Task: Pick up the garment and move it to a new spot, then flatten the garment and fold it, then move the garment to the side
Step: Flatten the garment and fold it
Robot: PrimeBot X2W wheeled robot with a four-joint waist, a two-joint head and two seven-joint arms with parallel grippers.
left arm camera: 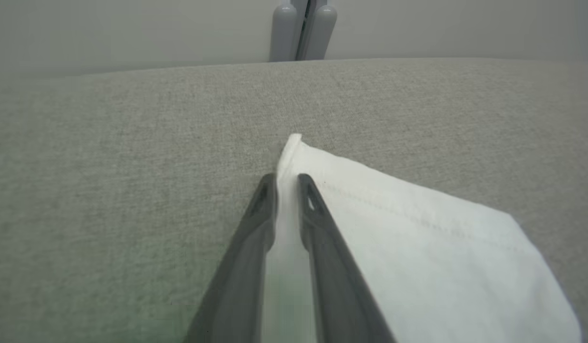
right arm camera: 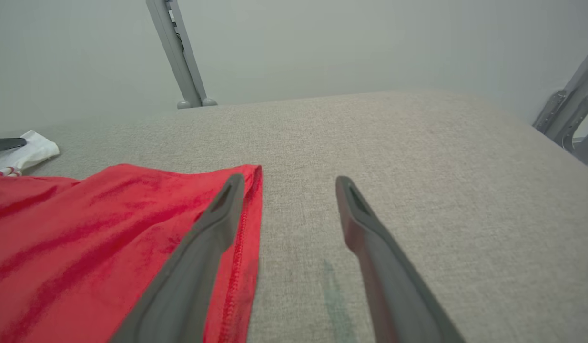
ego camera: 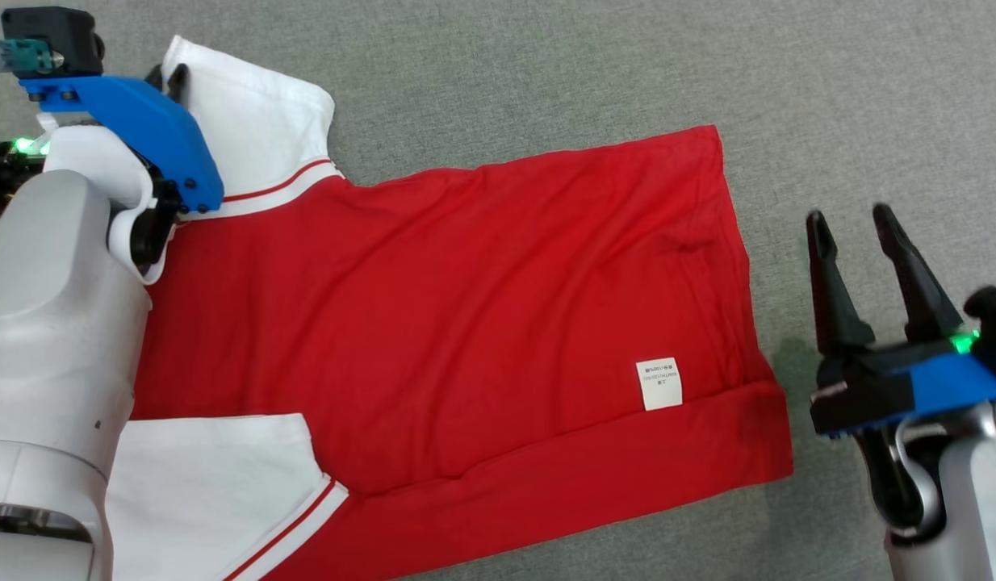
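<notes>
Across the grey fabric surface (ego camera: 546, 64) in the head view, the red garment (ego camera: 466, 307) lies spread flat, with its white sleeves toward the robot's left and a white label (ego camera: 659, 383) near the hem. The left gripper (ego camera: 165, 81) reaches in at the upper left, and its 2 dark tips meet the outer edge of the far sleeve (ego camera: 248, 121). The right gripper (ego camera: 853, 226) stands off the cloth, just beside the hem edge (ego camera: 736, 242), with its 2 fingers apart.

Seen from the left wrist view, the left gripper (left arm camera: 287, 183) grasps the sleeve (left arm camera: 418, 247). Its fingers (left arm camera: 256, 228) are drawn narrow, a fold of white cloth fills the gap between them, and the sleeve's corner pokes up just past the tips. The rest of the sleeve lies to the right on the surface (left arm camera: 108, 190).

Seen from the right wrist view, the right gripper (right arm camera: 289, 183) is released, its fingers (right arm camera: 370, 247) spread wide. One finger hangs over the garment (right arm camera: 84, 238) at its stitched hem (right arm camera: 248, 224), the other over bare surface (right arm camera: 441, 166), and grey fabric shows between them.
</notes>
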